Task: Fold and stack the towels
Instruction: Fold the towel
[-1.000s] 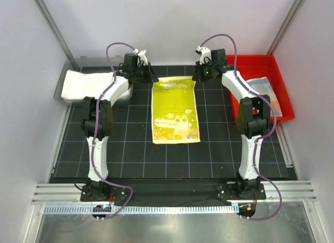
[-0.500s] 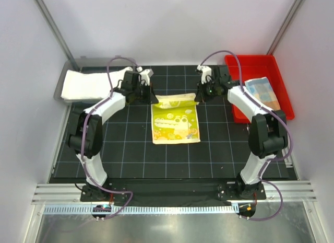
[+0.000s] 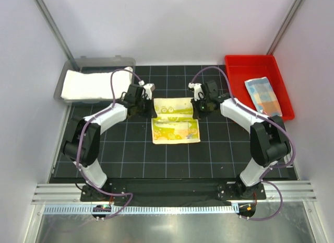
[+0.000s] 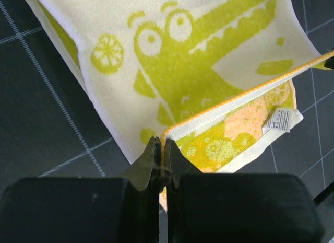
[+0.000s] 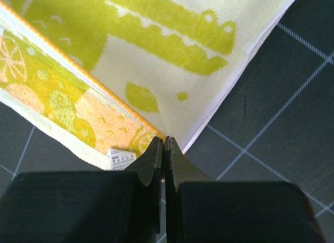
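Observation:
The pale yellow patterned towel [image 3: 175, 123] lies mid-mat with its far half lifted and doubled toward the near edge. My left gripper [image 3: 150, 108] is shut on the towel's far left corner [image 4: 163, 136]. My right gripper [image 3: 196, 108] is shut on the far right corner [image 5: 163, 134]. Both hold the orange-stitched edge a little above the crocodile print [image 4: 198, 60]. A white towel [image 3: 88, 85] lies folded in the grey tray at back left. A light-blue towel with orange patches [image 3: 263, 95] lies in the red bin. The rust-brown towel is out of view.
The grey tray [image 3: 65, 76] stands at the back left and the red bin [image 3: 245, 62] at the back right. The black gridded mat [image 3: 120, 154] covers the table. A white care label [image 4: 281, 121] shows on the towel's near half.
Both grippers have moved toward the near edge with the towel's far corners, drawing the far half over the near half. The visible towel has become much shorter.

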Controlling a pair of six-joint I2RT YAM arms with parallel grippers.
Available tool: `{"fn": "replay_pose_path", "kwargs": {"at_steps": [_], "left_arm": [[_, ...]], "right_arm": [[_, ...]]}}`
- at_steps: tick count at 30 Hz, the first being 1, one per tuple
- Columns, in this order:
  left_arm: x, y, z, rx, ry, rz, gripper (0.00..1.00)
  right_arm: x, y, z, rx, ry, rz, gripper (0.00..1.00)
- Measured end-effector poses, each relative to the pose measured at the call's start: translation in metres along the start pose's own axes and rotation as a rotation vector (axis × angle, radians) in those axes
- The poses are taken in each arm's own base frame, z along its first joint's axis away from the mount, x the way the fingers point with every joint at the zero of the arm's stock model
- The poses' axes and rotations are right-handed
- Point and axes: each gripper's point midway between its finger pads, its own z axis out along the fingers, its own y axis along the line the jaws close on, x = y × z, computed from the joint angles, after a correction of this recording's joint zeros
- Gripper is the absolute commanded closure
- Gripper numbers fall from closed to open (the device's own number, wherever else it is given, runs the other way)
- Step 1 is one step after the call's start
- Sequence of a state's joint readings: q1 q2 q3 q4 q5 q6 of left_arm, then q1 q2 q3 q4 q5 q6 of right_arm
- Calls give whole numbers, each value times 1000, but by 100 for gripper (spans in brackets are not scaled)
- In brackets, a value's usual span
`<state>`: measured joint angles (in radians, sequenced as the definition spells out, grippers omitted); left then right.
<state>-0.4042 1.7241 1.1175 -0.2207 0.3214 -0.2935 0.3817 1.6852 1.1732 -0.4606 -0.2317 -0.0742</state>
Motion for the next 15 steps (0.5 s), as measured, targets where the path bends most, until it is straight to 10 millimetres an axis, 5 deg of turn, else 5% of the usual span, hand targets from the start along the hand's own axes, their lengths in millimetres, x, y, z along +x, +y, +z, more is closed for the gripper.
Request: {"fn": "replay_pose_path", "kwargs": {"at_steps": [9,15], "left_arm": [[6,-16,-16,12,-27,-15,100],[23,-18,-14,-1,-7,-31,100]], "right_arm": [[-15,8,-38,14,-105,17,99],[10,11,-28,-3,-54,58,99]]}}
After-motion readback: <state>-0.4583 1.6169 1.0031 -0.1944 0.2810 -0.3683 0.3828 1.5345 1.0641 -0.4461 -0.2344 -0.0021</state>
